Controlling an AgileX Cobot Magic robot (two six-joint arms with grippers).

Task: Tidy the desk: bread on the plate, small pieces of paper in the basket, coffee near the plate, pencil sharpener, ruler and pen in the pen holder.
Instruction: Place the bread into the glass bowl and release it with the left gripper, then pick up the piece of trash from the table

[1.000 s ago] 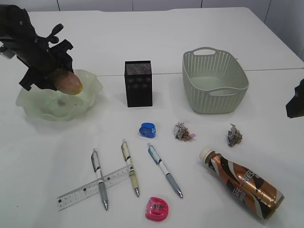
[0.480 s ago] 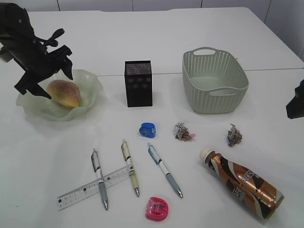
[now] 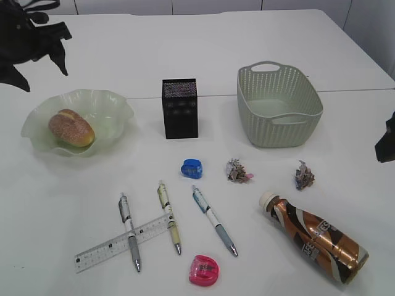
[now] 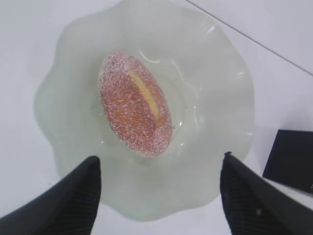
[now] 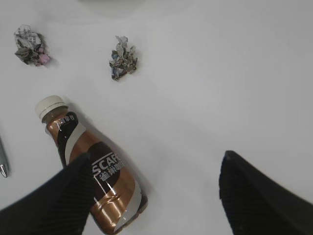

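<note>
Left end effector (image 4: 159, 196) hangs above the plate (image 3: 117, 108), jaws apart, holding nothing. Bread (image 3: 71, 128) lies in the plate, left of centre. Pen holder (image 3: 179, 108) stands upright just right of the plate, apart from it. In front on the table (image 3: 185, 43): ruler (image 3: 102, 250) lies slanted, crossing under the leftmost pen (image 3: 129, 230); two more pens (image 3: 169, 217) (image 3: 213, 220) to its right. Blue sharpener (image 3: 192, 168) near the pen holder's front, pink sharpener (image 3: 204, 270) at the near edge. Two crumpled paper bits (image 3: 237, 171) (image 3: 303, 176) on the table, in front of the basket (image 3: 308, 102), not in it. Coffee (image 3: 316, 237) lies on its side at front right, well apart from the plate. Right end effector (image 5: 156, 196) hovers over the coffee end of the table, jaws apart, gripping nothing.
</note>
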